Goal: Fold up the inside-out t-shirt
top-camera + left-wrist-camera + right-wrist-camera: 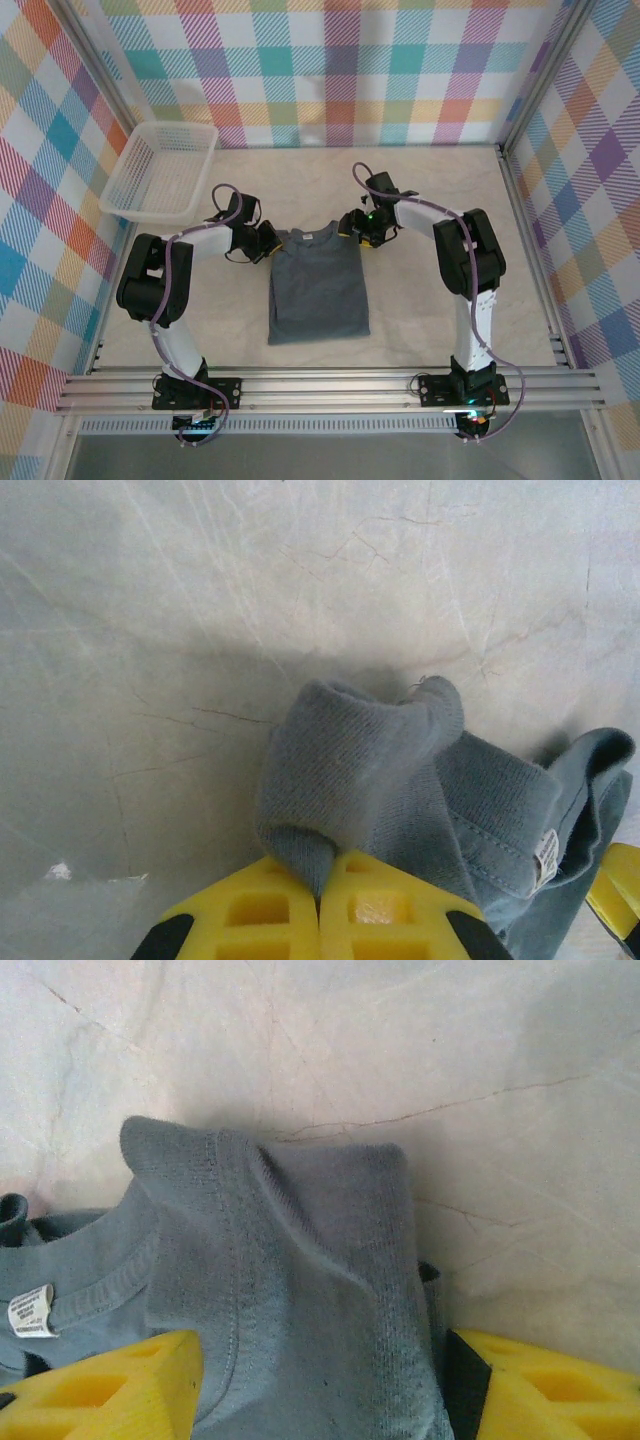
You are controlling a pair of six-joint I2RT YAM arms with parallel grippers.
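While pastel plaid walls (340, 70) enclose the pale marbled surface (450, 200), the inside-out t-shirt (318, 295) lies flat at its middle, collar toward twelve o'clock. The left gripper (268, 243) has its jaws clamped on the shirt's ten o'clock shoulder. The right gripper (355, 225) has its jaws apart astride the two o'clock shoulder. A white basket (150, 213) sits at the surface's ten o'clock corner.

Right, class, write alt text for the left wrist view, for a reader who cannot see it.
The left gripper, yellow fingers pressed together, is pinched shut on a bunched corner of the slate blue-grey t-shirt, seen against a pale, veined table. A small white tag shows at the collar on the right.
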